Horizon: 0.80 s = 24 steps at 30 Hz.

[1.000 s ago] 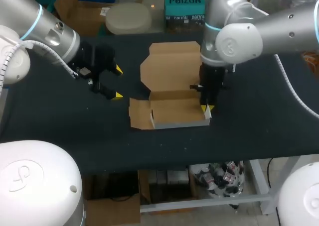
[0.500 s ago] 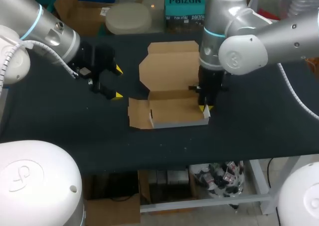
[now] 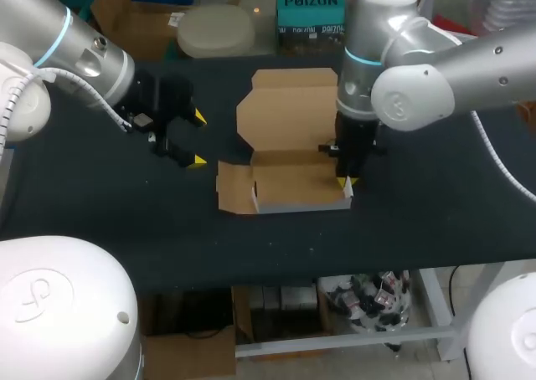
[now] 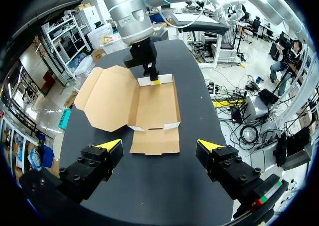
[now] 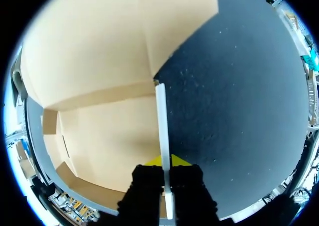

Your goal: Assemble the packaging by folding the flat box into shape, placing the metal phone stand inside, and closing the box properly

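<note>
The right arm [image 3: 419, 79] stands over the right end of the half-folded cardboard box [image 3: 289, 179] on the dark table [image 3: 100, 213]. The right gripper [image 3: 345, 182] pinches its upright end wall [image 5: 161, 116]; the left gripper [image 3: 198, 138] hangs wide open, apart from the left flap [image 3: 233, 189]. The tray runs lengthwise across the table, lid [image 3: 285, 112] flat behind.

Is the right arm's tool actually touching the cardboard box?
Touching. The right wrist view shows the right tool with its two fingers closed on the upright side wall of the box, one finger on each side.
</note>
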Tool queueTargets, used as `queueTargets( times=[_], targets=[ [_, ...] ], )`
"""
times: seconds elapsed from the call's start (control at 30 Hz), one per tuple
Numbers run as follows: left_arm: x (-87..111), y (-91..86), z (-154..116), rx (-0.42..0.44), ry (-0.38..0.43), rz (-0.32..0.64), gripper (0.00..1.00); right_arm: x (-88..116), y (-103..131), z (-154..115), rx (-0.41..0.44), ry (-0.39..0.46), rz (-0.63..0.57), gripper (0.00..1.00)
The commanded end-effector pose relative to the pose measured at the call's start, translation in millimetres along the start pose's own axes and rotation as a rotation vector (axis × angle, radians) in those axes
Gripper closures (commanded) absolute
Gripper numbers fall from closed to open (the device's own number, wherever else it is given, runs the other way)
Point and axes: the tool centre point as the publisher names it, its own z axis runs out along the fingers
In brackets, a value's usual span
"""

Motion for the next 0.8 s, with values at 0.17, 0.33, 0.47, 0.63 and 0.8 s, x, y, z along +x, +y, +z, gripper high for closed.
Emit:
queueTargets(
  times=[0.17, 0.33, 0.47, 0.63, 0.8],
  targets=[
    [-0.7, -1.2, -0.3, -0.007, 0.003, -0.001, 0.0, 2.0, 4.2, 2.4, -0.005, -0.024, -0.025, 1.0],
    [-0.7, -1.2, -0.3, -0.007, 0.003, -0.001, 0.0, 5.0, 6.3, 0.9, 0.007, -0.053, -0.057, 1.0],
    [-0.7, -1.2, -0.3, -0.007, 0.003, -0.001, 0.0, 6.4, 6.8, -1.3, -0.008, -0.111, -0.039, 1.0],
    [-0.7, -1.2, -0.3, -0.007, 0.003, -0.001, 0.0, 5.9, 7.9, -1.8, -0.012, -0.171, 0.011, 1.0],
    [-0.7, -1.2, -0.3, -0.007, 0.003, -0.001, 0.0, 5.7, 9.1, -0.4, -0.011, -0.213, 0.044, 1.0]
  ],
)
